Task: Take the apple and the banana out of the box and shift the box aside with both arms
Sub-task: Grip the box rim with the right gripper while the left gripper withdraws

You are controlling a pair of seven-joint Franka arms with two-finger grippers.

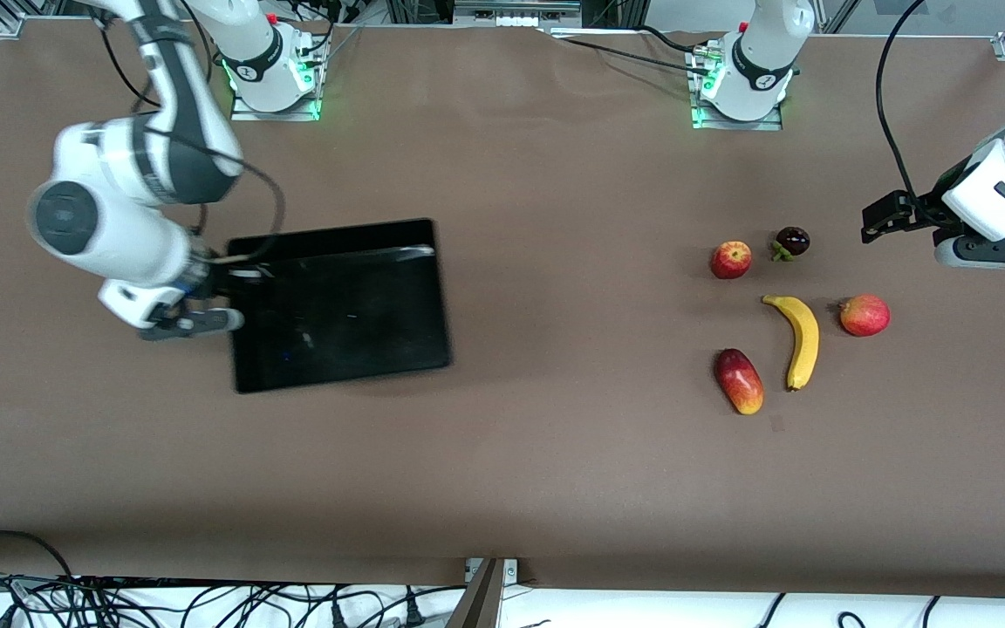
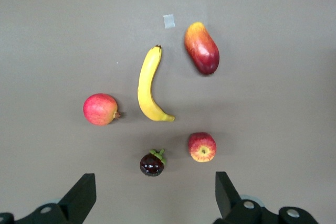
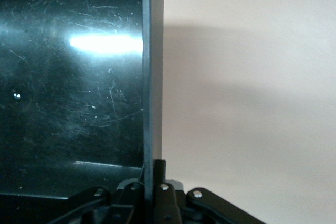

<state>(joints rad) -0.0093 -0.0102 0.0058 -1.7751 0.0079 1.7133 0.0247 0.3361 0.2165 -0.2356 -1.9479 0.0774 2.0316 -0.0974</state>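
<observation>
Shallow glossy black plastic box – empty, toward the right arm's end of the bench; right pincer clamped on its end wall. Left pincer gapes wide over the fruit – box well apart from it.

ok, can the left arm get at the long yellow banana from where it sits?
Probably yes. The left hand hangs open over the table by the fruit, and the long curved yellow banana lies bare on the brown table, apart from the other fruit, with nothing over it.
</observation>
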